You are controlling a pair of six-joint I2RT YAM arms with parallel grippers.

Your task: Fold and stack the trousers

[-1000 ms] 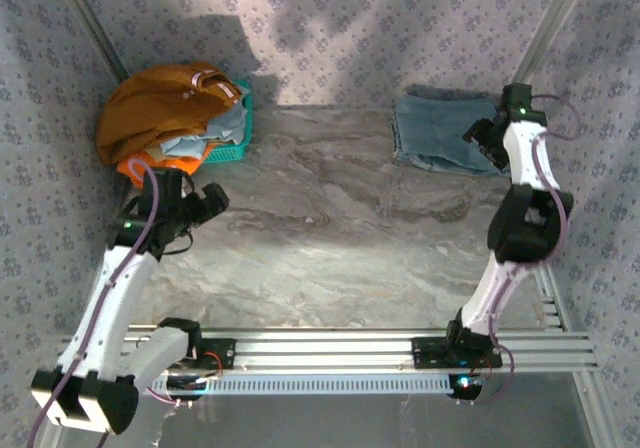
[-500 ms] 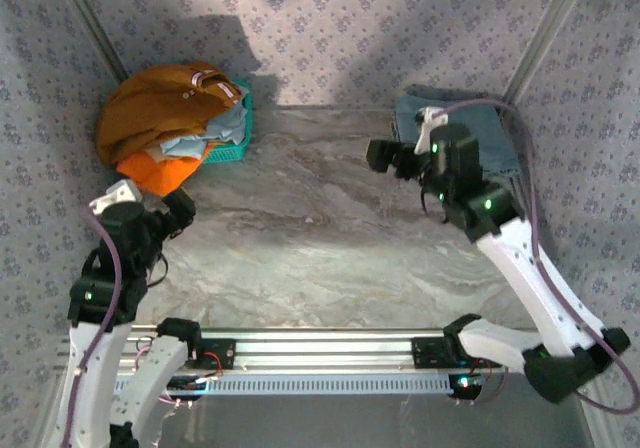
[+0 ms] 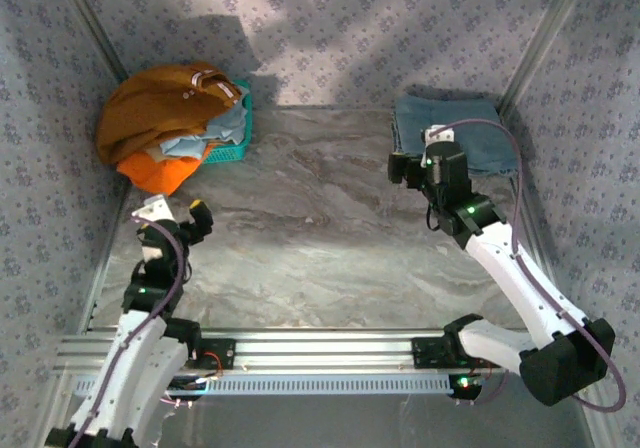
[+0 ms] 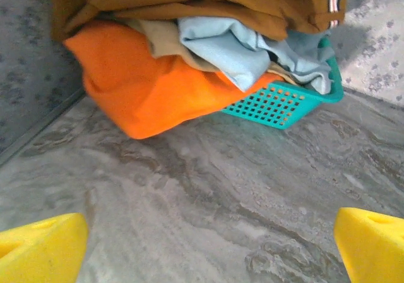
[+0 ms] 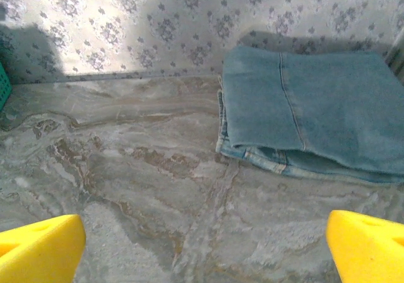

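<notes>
Where the left wrist sees the teal basket (image 4: 278,103), the right sees folded trousers (image 5: 303,125); both arms' jaws gape empty.

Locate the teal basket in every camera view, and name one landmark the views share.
Top external: the teal basket sits far left, under the clothes pile, near the back corner.
Left wrist: right of centre in the upper half, with clothes spilling over it.
Right wrist: a teal sliver at the left edge.
Shared landmark: the marbled table where it meets the patterned wall.
</notes>
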